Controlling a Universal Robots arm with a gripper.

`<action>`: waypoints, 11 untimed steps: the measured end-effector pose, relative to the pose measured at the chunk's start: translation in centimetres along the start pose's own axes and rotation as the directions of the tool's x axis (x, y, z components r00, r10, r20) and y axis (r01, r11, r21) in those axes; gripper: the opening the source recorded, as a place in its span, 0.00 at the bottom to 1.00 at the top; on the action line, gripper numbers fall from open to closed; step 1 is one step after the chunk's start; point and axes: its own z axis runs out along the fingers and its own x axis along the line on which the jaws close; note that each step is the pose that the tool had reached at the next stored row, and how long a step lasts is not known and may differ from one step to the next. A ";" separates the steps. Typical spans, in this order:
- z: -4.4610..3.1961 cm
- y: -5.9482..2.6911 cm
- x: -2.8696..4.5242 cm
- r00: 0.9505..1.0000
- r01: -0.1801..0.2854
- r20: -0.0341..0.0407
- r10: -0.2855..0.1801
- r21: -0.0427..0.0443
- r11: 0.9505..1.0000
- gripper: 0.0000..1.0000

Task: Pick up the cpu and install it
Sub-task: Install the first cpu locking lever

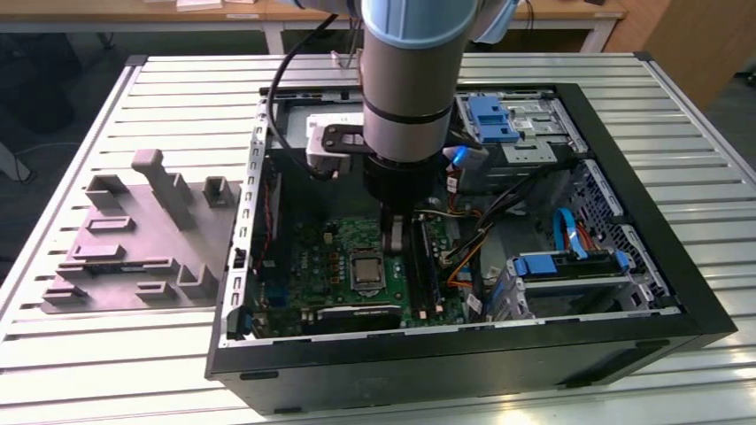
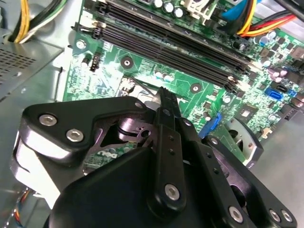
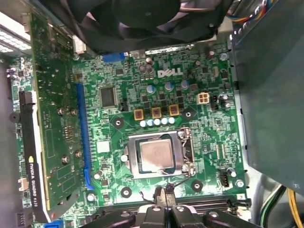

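Note:
The cpu point(image 3: 156, 156), a pale silver square, lies flat in the metal-framed socket point(image 3: 133, 168) on the green motherboard point(image 3: 199, 128). In the exterior view the cpu point(image 1: 366, 270) sits mid-board inside the open computer case point(image 1: 661, 292). My gripper point(image 3: 162, 194) hovers just beside the socket's edge, fingers together with nothing between them. The exterior view has the gripper point(image 1: 399, 239) reaching down from the arm point(image 1: 408, 80), a little behind the socket and toward the view's right. In the second wrist view the gripper point(image 2: 164, 95) points at the board near the memory slots point(image 2: 166, 47).
A graphics card point(image 3: 52, 118) stands along one side of the socket, a black fan point(image 3: 142, 19) and a grey metal box point(image 3: 270, 95) flank the board. Cables point(image 1: 473, 239) and blue drive brackets point(image 1: 567, 264) crowd the case. A grey plastic block with posts point(image 1: 136, 239) rests on the table outside.

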 end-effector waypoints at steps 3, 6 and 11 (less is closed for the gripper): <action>0.10 -0.01 0.17 1.000 0.000 0.000 0.000 0.000 1.000 0.11; 0.50 -0.04 0.27 1.000 0.003 0.000 -0.003 0.000 1.000 0.11; 1.11 -0.08 0.59 1.000 0.018 -0.001 -0.018 0.001 1.000 0.11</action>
